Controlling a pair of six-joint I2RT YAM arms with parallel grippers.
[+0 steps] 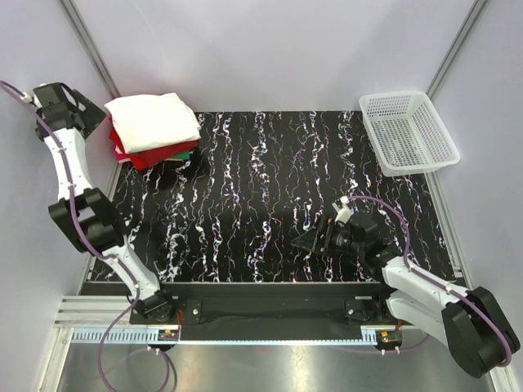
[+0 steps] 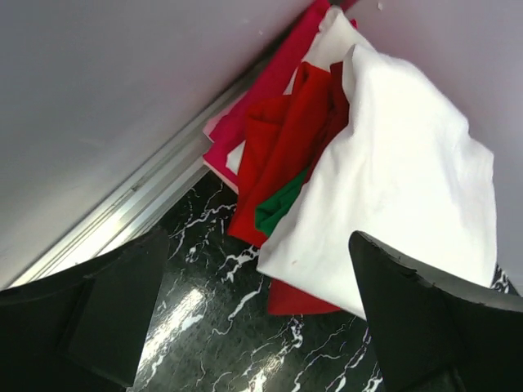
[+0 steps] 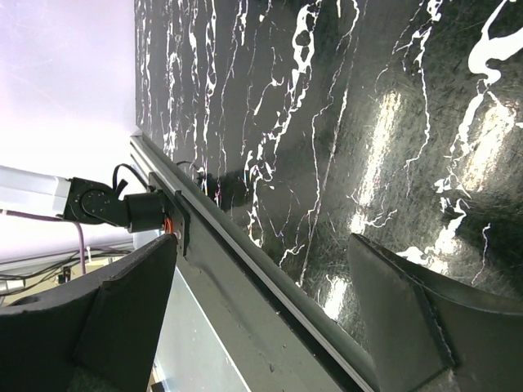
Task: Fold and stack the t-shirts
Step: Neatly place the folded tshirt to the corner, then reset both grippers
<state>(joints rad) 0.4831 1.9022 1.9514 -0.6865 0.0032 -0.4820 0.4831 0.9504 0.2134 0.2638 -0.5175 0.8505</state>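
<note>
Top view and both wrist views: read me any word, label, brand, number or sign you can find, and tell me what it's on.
No readable text in any view.
white t-shirt on top of the stack: no print or tag showing.
basket: plain white mesh, no label visible.
table: only white marbled veins, not writing.

T-shirt stack (image 1: 151, 135): the white t-shirt (image 1: 155, 118) on top hides most of the rest. Only edges of the red t-shirts (image 1: 145, 158) and a green t-shirt (image 2: 278, 211) show; number of layers indeterminate. Stack's far end cut off by the left wrist view's top edge. Left gripper (image 2: 260, 245), right gripper (image 3: 263, 241): finger bases cut off at the bottom edge.
</note>
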